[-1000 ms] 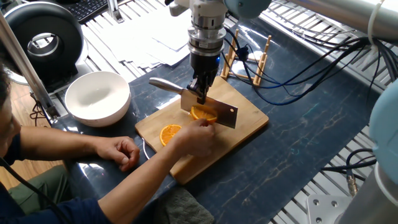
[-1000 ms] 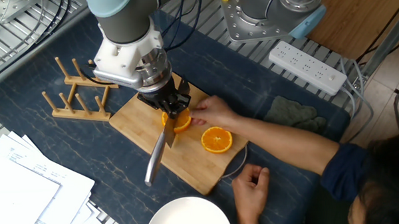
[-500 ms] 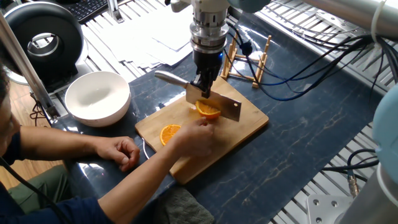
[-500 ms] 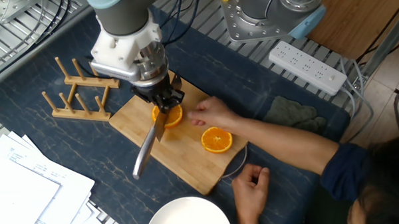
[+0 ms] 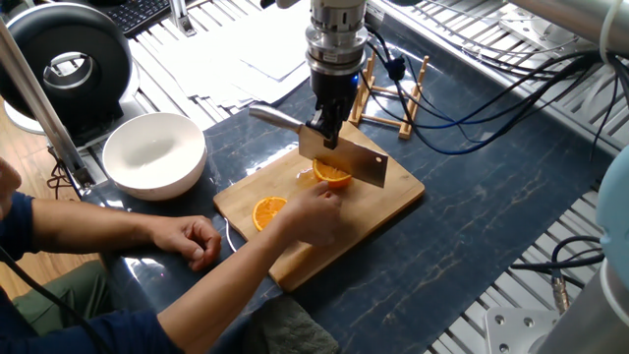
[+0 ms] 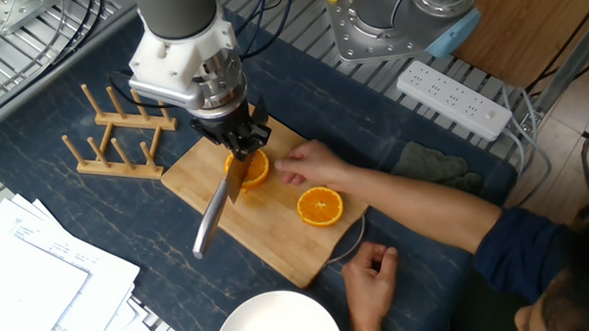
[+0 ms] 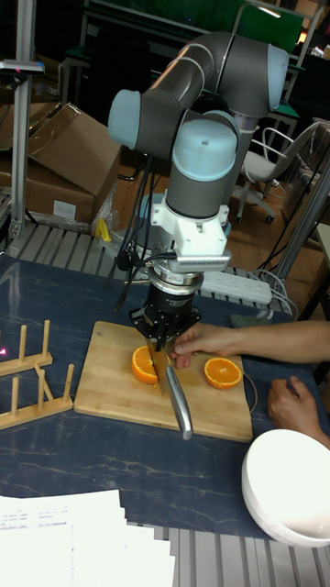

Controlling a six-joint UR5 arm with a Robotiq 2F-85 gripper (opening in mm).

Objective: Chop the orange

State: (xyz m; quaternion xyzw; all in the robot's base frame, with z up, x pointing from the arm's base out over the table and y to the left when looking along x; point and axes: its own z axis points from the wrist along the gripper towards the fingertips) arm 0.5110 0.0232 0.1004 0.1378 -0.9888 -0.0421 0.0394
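Note:
Two orange halves are cut side up at a bamboo cutting board (image 5: 383, 202) (image 6: 192, 174) (image 7: 101, 390). One orange half (image 5: 332, 176) (image 6: 252, 170) (image 7: 144, 365) is stuck on the cleaver (image 5: 344, 160) (image 6: 217, 209) (image 7: 176, 393), beside a person's hand (image 5: 310, 214) (image 6: 309, 167) (image 7: 206, 341). The other orange half (image 5: 268, 211) (image 6: 320, 206) (image 7: 223, 372) rests apart on the board. My gripper (image 5: 324, 130) (image 6: 239, 141) (image 7: 167, 337) is shut on the cleaver, blade stuck in the fruit.
A white bowl (image 5: 154, 154) (image 6: 280, 321) (image 7: 284, 486) stands beside the board. A wooden peg rack (image 5: 393, 93) (image 6: 112, 142) (image 7: 32, 385) sits on the other side. The person's second hand (image 5: 195, 239) (image 6: 372, 276) rests near the board; papers (image 6: 34, 293) lie beyond.
The cleaver has risen with the orange half still stuck on it and shifted slightly toward the rack side. The person's hand stays beside the fruit.

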